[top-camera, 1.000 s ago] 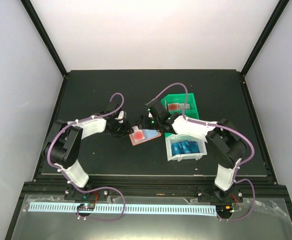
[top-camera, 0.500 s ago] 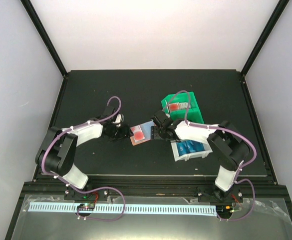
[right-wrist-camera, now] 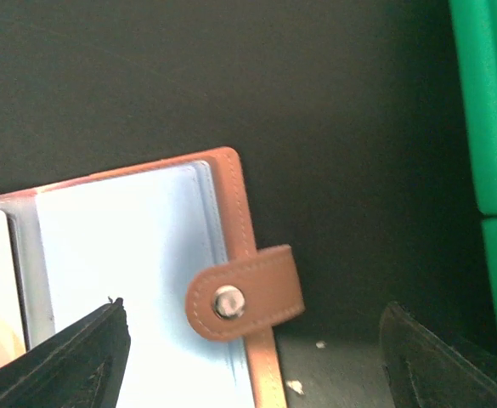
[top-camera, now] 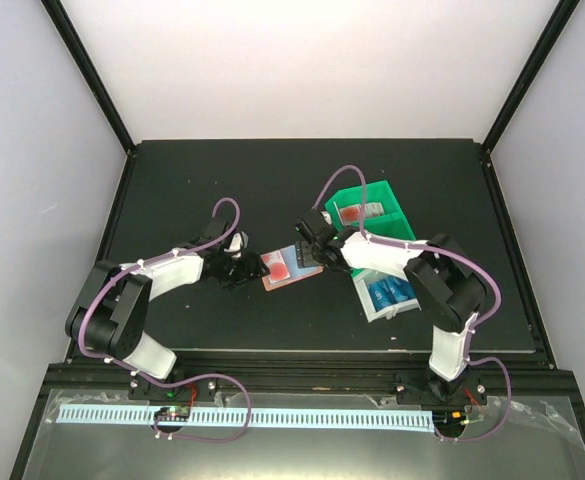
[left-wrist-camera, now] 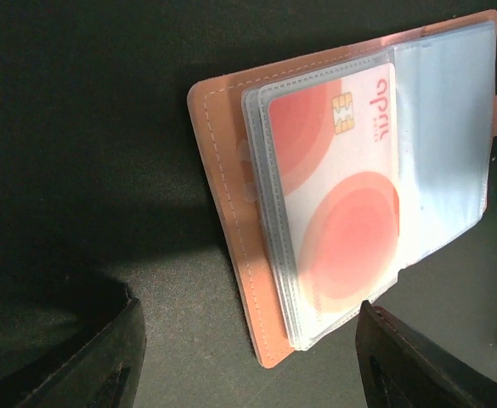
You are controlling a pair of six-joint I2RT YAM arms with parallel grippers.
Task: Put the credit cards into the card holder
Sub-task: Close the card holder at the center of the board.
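The salmon-pink card holder (top-camera: 290, 267) lies open on the black table. A white credit card with orange-red circles (left-wrist-camera: 341, 195) sits in its clear left pocket. The right pocket (right-wrist-camera: 121, 255) looks empty, and the snap tab (right-wrist-camera: 244, 293) lies folded over it. My left gripper (top-camera: 240, 268) is open at the holder's left edge. In the left wrist view the left gripper (left-wrist-camera: 248, 374) has the holder's near corner between its parted fingers, untouched. My right gripper (top-camera: 312, 245) hovers open over the tab side; in the right wrist view the right gripper (right-wrist-camera: 256, 365) holds nothing. Blue credit cards (top-camera: 387, 293) lie in the white bin.
A green bin (top-camera: 372, 195) stands behind the right arm with a red-marked card (top-camera: 357, 212) in it; its wall (right-wrist-camera: 486, 127) shows close to the right gripper. The white bin (top-camera: 364, 300) sits tilted under the right forearm.
The left gripper has opened and drawn back a little to the left of the holder. The right gripper has shifted over the holder's tab edge. The white bin looks turned and shifted right.
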